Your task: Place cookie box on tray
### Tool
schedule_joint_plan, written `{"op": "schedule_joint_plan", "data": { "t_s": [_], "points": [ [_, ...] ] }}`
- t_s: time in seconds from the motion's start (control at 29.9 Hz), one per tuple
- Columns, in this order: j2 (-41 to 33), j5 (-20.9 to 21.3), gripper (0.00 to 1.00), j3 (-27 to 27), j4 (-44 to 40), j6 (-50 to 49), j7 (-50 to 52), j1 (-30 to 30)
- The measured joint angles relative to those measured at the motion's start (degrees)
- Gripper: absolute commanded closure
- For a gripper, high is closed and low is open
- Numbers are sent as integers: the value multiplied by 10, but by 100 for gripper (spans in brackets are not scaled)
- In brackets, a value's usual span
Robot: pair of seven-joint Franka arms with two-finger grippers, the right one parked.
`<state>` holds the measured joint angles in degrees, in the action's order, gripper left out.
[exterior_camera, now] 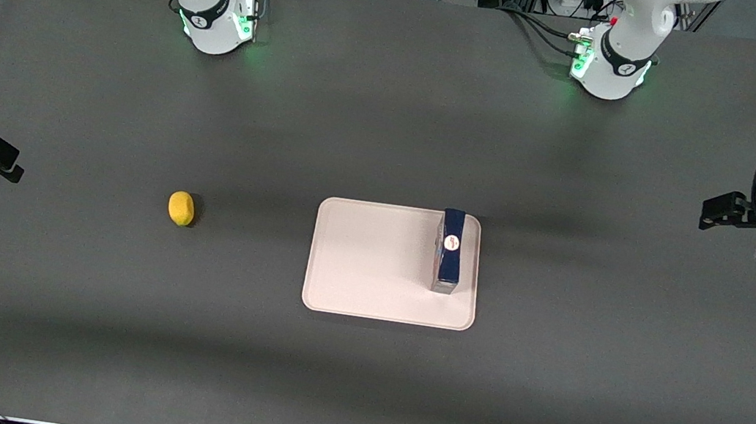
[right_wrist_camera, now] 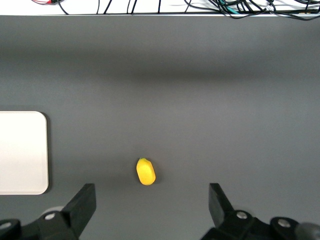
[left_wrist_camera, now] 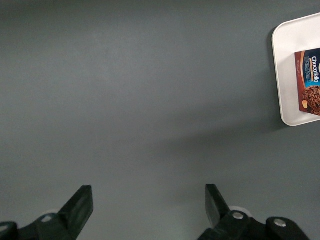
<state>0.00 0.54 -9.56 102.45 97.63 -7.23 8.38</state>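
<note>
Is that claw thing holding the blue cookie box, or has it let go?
Apart. In the front view the claw hangs over bare table toward the working arm's end, while the cookie box stands on the tray. The wrist view shows it open, empty.

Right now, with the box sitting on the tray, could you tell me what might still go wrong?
The cookie box stands on a narrow side close to the tray's edge nearest the working arm, so a bump could tip it onto the table. The gripper hangs open over bare table toward that end; a low sweep across could catch the box.

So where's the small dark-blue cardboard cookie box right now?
The cookie box stands on the pale pinkish-beige tray, at its working-arm end; the open gripper is away over bare table.
</note>
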Motion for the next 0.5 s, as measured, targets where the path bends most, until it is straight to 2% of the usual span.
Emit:
{"op": "schedule_joint_plan", "data": {
  "t_s": [0.5],
  "points": [
    [-3,-3,0,-14,6,1,7,-1]
  ]
}}
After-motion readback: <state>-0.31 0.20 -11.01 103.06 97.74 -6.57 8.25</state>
